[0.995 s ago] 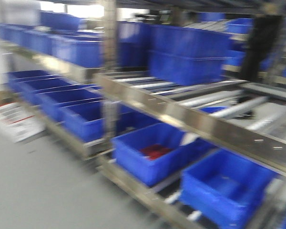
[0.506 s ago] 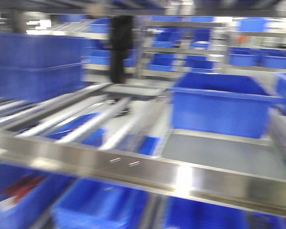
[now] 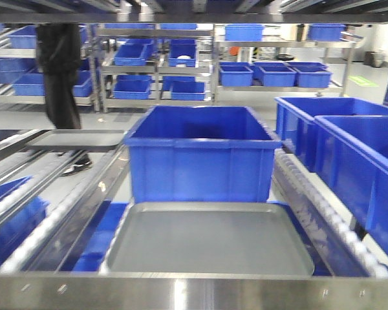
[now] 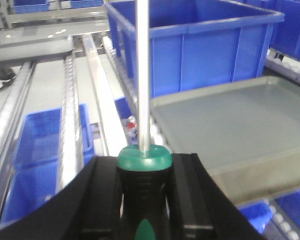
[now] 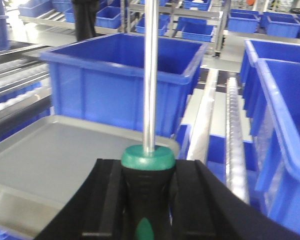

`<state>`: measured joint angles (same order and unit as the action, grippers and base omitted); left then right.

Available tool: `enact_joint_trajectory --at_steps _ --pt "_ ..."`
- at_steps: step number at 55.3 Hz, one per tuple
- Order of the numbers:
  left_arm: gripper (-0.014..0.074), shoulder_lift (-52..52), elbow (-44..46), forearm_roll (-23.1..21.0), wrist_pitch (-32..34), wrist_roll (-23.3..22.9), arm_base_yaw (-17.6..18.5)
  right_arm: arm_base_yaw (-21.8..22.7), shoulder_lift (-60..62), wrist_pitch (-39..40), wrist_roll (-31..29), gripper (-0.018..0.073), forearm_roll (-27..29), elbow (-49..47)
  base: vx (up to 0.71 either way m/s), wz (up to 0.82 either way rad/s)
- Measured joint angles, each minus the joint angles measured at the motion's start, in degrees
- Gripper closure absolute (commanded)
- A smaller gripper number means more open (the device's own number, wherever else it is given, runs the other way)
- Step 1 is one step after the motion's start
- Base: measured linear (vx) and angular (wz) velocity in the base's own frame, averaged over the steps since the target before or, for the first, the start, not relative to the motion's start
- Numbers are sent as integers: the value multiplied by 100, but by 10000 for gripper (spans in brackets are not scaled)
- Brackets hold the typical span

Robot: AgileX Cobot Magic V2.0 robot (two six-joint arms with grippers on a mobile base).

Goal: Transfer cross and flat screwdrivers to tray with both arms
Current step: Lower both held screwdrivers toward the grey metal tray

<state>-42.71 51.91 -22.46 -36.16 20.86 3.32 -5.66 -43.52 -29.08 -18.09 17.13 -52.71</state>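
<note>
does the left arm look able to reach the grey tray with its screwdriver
Probably yes: the tray lies bare ahead and right of the left gripper holding its screwdriver, nothing between; the blue bin stands behind.

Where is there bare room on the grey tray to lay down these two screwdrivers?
The whole tray is bare, from the steel rail in front to the blue bin behind. Crowded on the right: two more bins past the rollers.

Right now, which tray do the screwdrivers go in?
Find the big blue bin in the middle. The grey metal tray lies right in front of it, nearest the camera. The other grey tray sits farther back on the left, by someone's legs.
</note>
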Motion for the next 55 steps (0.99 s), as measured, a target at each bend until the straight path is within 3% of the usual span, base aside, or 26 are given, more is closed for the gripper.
enact_joint_trajectory --at_steps 55 --pt "599 0 0 0 0 0 0 0 0 -7 0 567 0 0 15 -5"
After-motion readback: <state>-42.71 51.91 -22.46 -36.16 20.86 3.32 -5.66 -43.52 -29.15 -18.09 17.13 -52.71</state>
